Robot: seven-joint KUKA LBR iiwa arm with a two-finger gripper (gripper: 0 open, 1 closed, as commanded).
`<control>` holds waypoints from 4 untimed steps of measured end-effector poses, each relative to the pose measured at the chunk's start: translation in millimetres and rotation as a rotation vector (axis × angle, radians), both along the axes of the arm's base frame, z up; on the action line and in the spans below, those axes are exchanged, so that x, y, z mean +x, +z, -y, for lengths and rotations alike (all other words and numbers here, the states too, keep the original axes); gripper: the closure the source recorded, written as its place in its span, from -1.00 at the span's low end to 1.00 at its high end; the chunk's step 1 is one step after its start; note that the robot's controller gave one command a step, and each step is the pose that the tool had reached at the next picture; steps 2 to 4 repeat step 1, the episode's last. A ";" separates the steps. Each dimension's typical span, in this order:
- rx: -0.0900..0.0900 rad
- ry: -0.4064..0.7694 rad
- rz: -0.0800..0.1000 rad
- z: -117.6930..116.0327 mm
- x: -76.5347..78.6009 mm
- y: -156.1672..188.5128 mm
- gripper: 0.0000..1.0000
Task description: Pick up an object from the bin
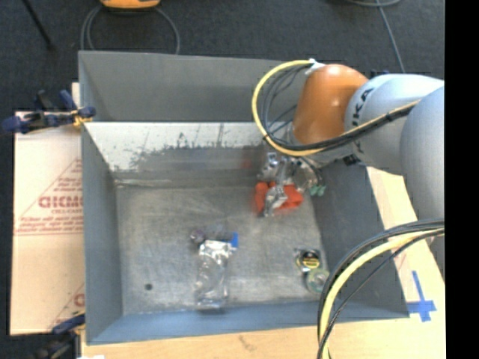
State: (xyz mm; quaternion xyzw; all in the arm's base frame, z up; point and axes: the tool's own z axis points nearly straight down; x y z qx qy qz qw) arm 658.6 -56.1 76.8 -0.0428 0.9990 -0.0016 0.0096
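My gripper (278, 197) reaches down at the back right of the bin, under the arm's orange cover. Its metal fingers stand right at a red-orange object (263, 198) that lies against the floor there; red parts show on both sides of the fingers, so the object seems to sit between them. A small green piece (317, 191) shows just right of the gripper. How wide the fingers stand is hidden by the gripper body and the object.
A clear crumpled plastic bottle (212, 269) with a blue cap (233, 240) lies at the front middle. A small black and yellow tape measure (307, 259) and a pale greenish round thing (317, 279) lie at the front right.
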 end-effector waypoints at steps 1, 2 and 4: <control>-0.001 0.034 -0.006 4.8 -16.8 138.6 1.00; -0.001 0.034 -0.006 4.8 -16.8 138.6 1.00; -0.001 0.034 -0.006 4.8 -16.8 138.6 1.00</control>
